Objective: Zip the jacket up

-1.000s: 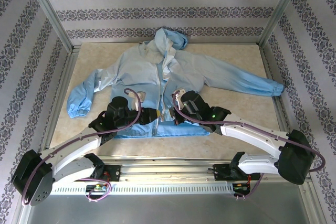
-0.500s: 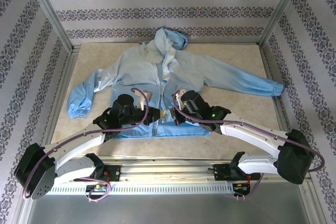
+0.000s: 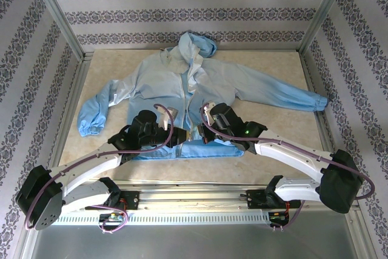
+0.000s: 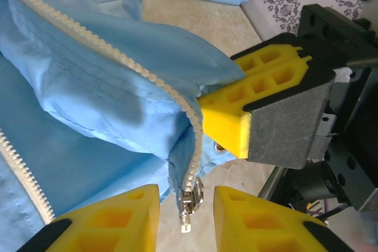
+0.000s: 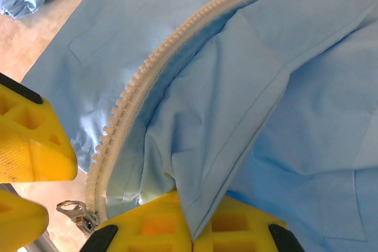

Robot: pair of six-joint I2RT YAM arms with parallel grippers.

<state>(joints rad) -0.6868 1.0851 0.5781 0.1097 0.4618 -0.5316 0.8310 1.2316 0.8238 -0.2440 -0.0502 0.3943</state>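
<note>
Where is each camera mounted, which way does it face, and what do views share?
Top external: above, behind the bases, looking down at the jacket; both arms show.
Left wrist: on the left arm, facing the zipper slider inside the open left gripper.
Right wrist: faces jacket fabric pinched by the right gripper.
Shared: both wrist views show the slider.

You've got the jacket [image 3: 151, 80] lying front up on the table [image 3: 273, 131], hood [image 3: 197, 47] at the far edge and sleeves [image 3: 279, 95] spread to both sides. It is thin and light blue, deeper blue at the hem. Near the hem the whitish zipper [image 4: 118, 57] rows lie apart; the metal slider [image 4: 190, 196] hangs at one row's bottom end.
</note>
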